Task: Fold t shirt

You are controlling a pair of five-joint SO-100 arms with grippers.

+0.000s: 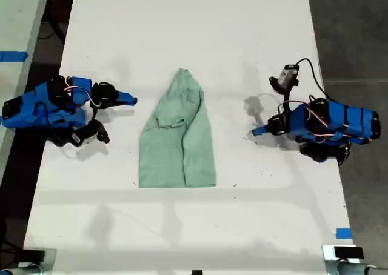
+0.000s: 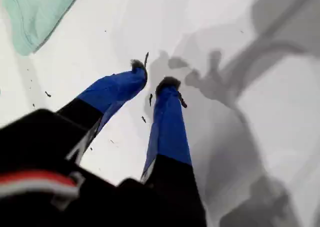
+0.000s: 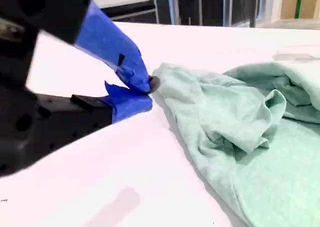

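The t shirt (image 1: 179, 142) lies flat and wrinkled in the middle of the white table (image 1: 182, 20), pale mint-green, wide at the near end and tapering to a point at the far end. My first gripper (image 1: 254, 131) sits at the exterior view's right, a short gap from the shirt's edge. Its blue fingers are slightly open over bare table (image 2: 153, 77), and the t shirt (image 2: 35, 12) lies off to one side. My second gripper (image 1: 133, 99), at the exterior view's left, points at the shirt's narrow half. It is shut and empty (image 3: 147, 92), just short of the t shirt (image 3: 250, 137).
The table's long edges run beneath both arms in the exterior view, with dark floor beyond. A blue tape mark (image 1: 343, 232) is stuck near the table's front corner at the exterior view's right. A second pale surface with blue tape (image 1: 13, 56) stands at the exterior view's left.
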